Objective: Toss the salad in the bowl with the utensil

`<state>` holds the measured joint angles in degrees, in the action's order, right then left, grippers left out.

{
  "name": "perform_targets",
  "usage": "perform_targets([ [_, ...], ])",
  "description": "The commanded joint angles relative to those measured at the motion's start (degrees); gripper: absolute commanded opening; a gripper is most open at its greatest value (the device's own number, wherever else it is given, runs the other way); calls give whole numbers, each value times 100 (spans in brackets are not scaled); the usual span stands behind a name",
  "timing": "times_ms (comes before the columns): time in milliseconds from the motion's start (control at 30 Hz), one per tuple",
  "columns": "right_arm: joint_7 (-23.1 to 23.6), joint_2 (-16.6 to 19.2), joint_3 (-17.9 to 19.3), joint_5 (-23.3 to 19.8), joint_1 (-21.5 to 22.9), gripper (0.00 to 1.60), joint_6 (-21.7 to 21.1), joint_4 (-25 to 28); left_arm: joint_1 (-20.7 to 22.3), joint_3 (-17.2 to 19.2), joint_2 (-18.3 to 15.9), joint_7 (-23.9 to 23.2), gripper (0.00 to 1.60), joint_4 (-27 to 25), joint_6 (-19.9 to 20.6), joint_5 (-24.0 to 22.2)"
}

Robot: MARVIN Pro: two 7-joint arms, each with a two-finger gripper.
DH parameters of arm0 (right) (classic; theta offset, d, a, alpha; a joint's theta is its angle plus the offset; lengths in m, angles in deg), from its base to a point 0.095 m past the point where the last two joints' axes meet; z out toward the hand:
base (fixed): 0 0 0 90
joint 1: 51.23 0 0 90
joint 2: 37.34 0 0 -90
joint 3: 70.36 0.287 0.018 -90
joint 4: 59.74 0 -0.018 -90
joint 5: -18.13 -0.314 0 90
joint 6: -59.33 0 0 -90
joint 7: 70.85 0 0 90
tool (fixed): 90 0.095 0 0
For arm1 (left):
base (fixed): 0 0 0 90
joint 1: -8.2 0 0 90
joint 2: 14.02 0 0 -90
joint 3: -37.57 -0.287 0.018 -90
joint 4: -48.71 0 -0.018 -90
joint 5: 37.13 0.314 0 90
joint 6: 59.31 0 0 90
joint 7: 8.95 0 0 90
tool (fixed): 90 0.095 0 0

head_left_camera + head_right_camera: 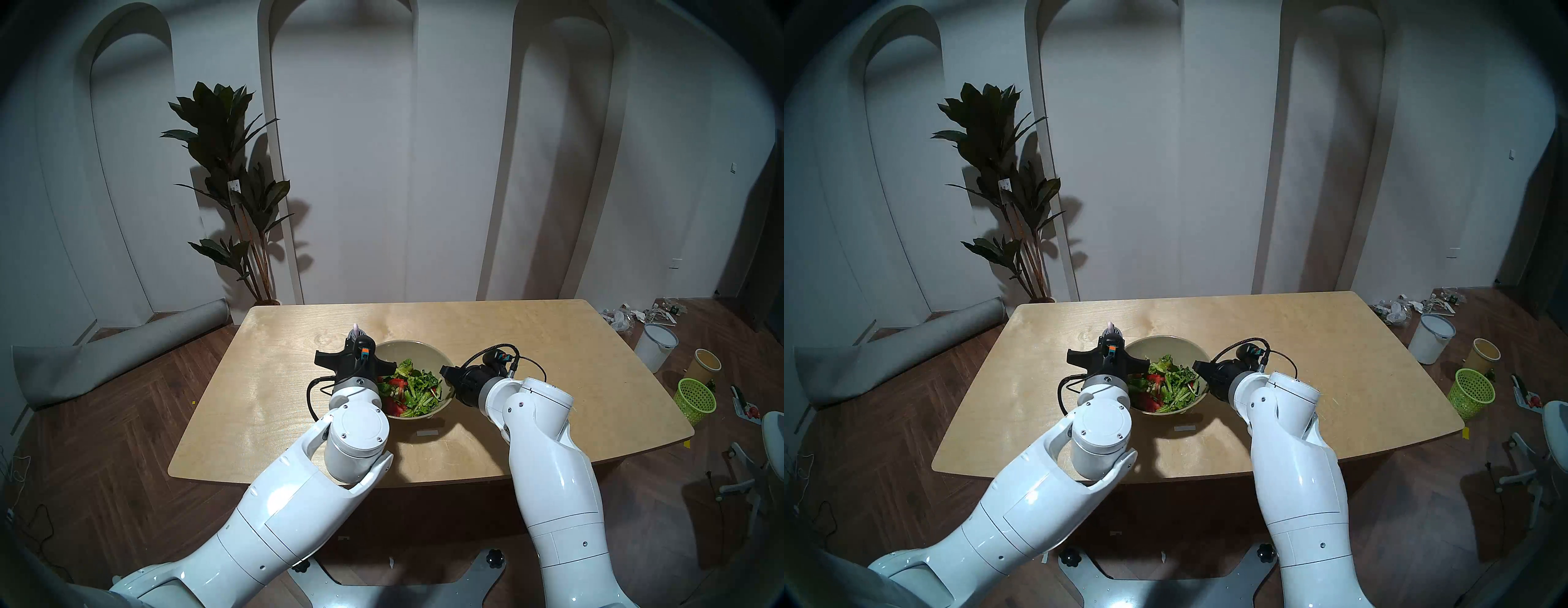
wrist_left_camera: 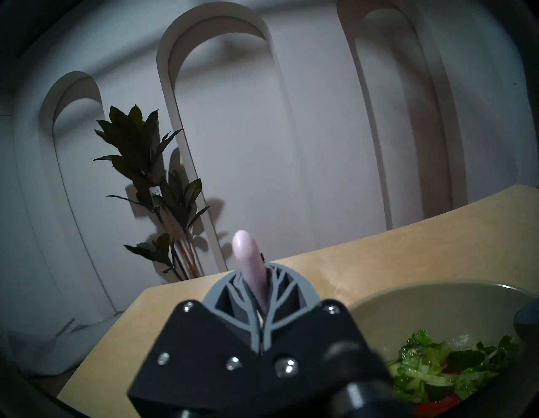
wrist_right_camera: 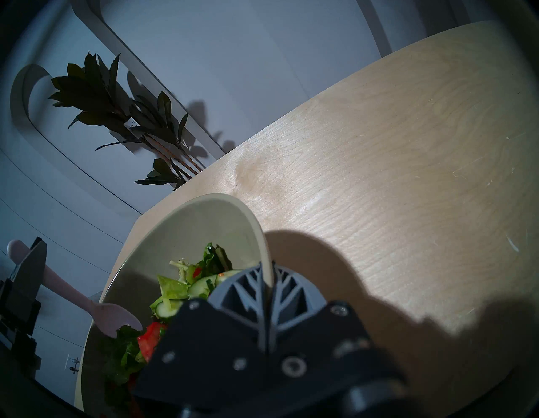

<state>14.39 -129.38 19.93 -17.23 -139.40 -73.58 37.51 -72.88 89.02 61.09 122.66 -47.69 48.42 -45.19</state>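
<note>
**Both Sets of Fingers Clenched: One on the Spoon, One on the Bowl's Rim**

The fingers (image 2: pixel 230 294) of the left gripper (image 2: pixel 258 294) were clenched on the flat handle of the pale pink spoon (image 3: pixel 87 306), whose handle end stuck up past the grey ribbed pads. The right gripper (image 3: pixel 269 287) had its fingers (image 3: pixel 294 287) pinched on the rim of the bowl (image 1: pixel 392 352), one inside the wall and one outside it.

The wooden table (image 1: pixel 530 339) carried the whole setting, with the olive-beige bowl near its middle, between the two white arms. The left gripper hung at the bowl's left edge and the right gripper at its right edge, seen from the head.

Inside the bowl lay the salad (image 1: pixel 413 388), a heap of chopped green leaves, pale cucumber slices and red pieces, piled toward the near side, leaving the far wall bare. In the right wrist view the spoon slanted down from the left gripper over the rim, its oval head resting at the edge of the greens beside a red piece.

Off the table, a potted plant (image 1: pixel 231 178) stood against the arched wall, a rolled grey mat (image 1: pixel 114 352) lay on the floor at left, and a green mesh basket (image 1: pixel 695 399) sat on the floor at right.
</note>
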Motion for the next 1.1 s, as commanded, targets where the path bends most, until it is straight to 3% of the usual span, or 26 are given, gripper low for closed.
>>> perform_targets([
  [0, 7, -3, 5, -9, 39, 0, -1, 143, -129, 15, 200, 83, 0, -296, 330, -180],
  [67, 7, -3, 5, -9, 39, 0, -1, 143, -138, 19, 224, 73, 0, -282, 334, -211],
  [367, 11, -1, 3, -8, 45, 0, 6, 129, -303, 750, 544, -848, 0, -350, 499, -1851],
  [500, 10, -1, 3, -9, 43, 0, 4, 133, -292, 965, 627, -1022, 0, -330, 581, -2230],
  [633, 9, -2, 4, -9, 41, 0, 2, 137, -268, 1328, 746, -1333, 0, -350, 838, -2976],
  [800, 8, -2, 4, -9, 40, 0, 0, 141, -204, 1435, 756, -1380, 0, -502, 995, -3237],
  [1067, 9, -2, 4, -9, 41, 0, 2, 137, -107, 1454, 748, -1380, 0, -738, 1018, -3289],
])
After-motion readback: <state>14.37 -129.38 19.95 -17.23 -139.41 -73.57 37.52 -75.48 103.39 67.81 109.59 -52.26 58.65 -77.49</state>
